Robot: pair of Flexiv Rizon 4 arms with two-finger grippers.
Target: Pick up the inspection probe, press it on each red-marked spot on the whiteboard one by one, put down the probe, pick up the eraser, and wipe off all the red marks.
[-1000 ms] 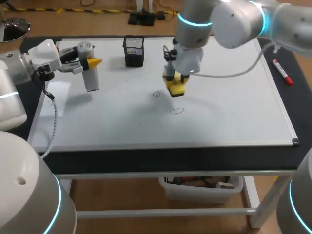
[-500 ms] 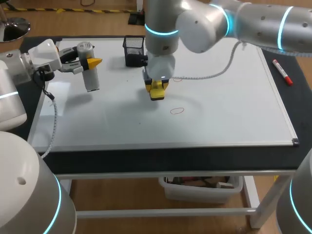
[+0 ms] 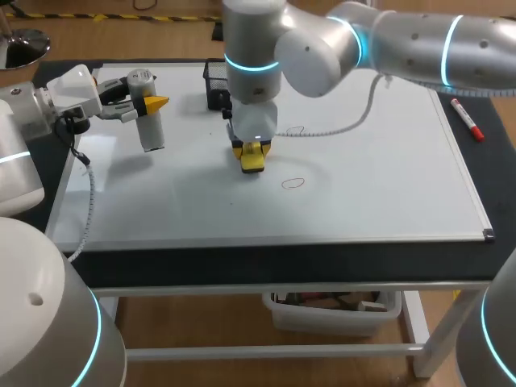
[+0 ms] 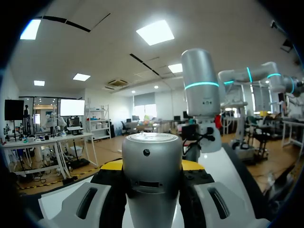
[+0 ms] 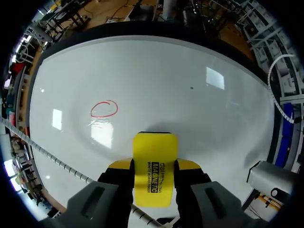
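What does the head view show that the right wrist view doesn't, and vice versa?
Head view only: the black pen holder and the red marker off the board's right edge. Right wrist view only: the printed label on the yellow eraser. Shared: that eraser, the circled red mark near it, and the whiteboard.

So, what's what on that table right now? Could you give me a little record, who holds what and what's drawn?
Left gripper: shut on the inspection probe, held above the whiteboard's left end
Right gripper: shut on the yellow eraser, near the board's middle
Red marks: one loop beside the eraser, a fainter one farther back
Pen holder: black mesh, at the board's back edge
Marker: on the table, right of the board
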